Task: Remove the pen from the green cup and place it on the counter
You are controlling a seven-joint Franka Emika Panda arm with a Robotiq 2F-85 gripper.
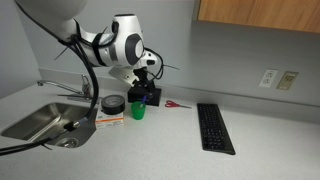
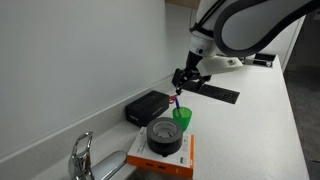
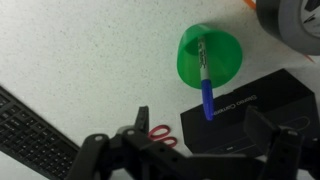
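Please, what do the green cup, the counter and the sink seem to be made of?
The green cup looks like plastic: one even bright colour and a smooth, slightly glossy wall. The counter looks like laminate or a solid-surface material, matte and pale with fine dark speckles; which of the two cannot be told. The sink looks like steel, with a dull grey metallic sheen.

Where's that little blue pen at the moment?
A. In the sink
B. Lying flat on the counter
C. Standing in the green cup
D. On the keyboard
C: in the wrist view the pen sticks up out of the green cup.
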